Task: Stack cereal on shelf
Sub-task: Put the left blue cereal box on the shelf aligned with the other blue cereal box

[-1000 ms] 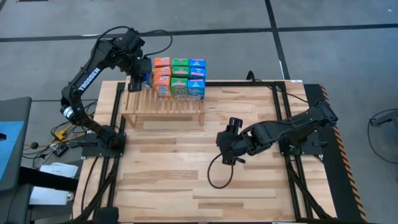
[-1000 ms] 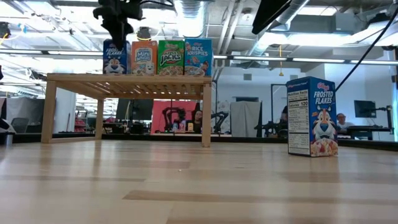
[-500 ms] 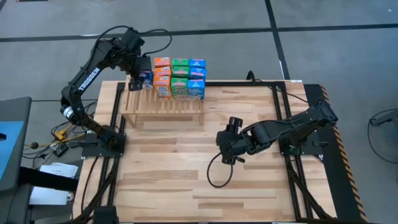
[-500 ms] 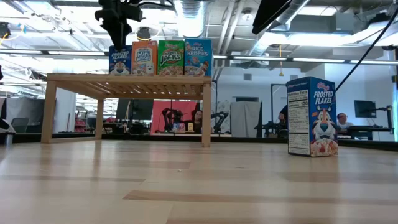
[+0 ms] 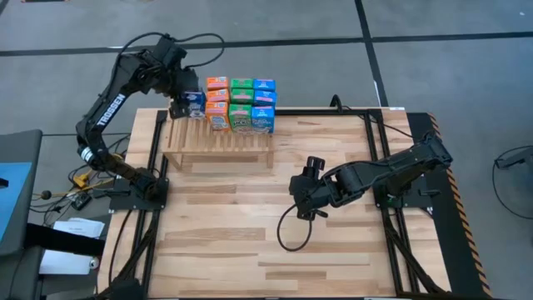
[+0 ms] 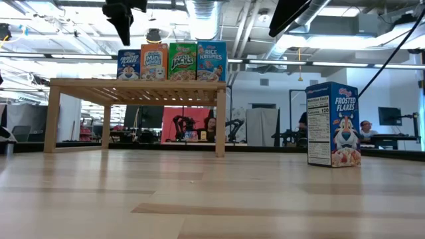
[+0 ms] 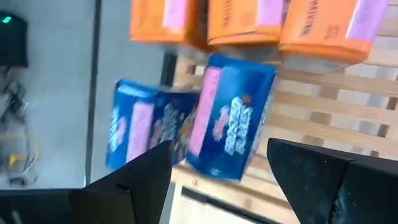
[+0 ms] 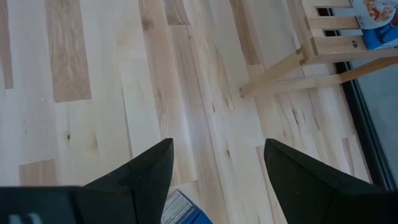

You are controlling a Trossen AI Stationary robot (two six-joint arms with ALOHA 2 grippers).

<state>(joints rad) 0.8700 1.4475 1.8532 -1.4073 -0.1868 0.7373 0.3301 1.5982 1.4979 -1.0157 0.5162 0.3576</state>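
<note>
A: Start from the left. What can you not see well?

B: The left gripper [image 5: 180, 98] hangs above the shelf's [image 5: 218, 143] far-left corner, at about eleven o'clock of the table [image 5: 275, 242]. Its fingers [image 7: 323, 171] stand apart and nothing is between them. In the low view the frame's upper edge cuts it off. Under it stands the blue Frosted Flakes box [image 6: 129, 64], the leftmost of the row; in the left wrist view it looks blurred, with a second blue shape beside it that I cannot explain.

A: And the other cereal?

B: The orange [image 6: 154, 62], green [image 6: 182, 61] and blue Rice Krispies [image 6: 211, 60] boxes stand touching on the shelf. From above I see rows behind them, but the fronts there are too small to read.

A: Further right?

B: The right gripper [image 5: 310, 188] hangs in the air near the table's middle, fingers apart and holding nothing. One more Frosted Flakes box [image 6: 333, 124] stands alone on the table at about three o'clock from the shelf; from above the right arm hides it. People [image 6: 366, 130] sit behind, hard to make out.
</note>
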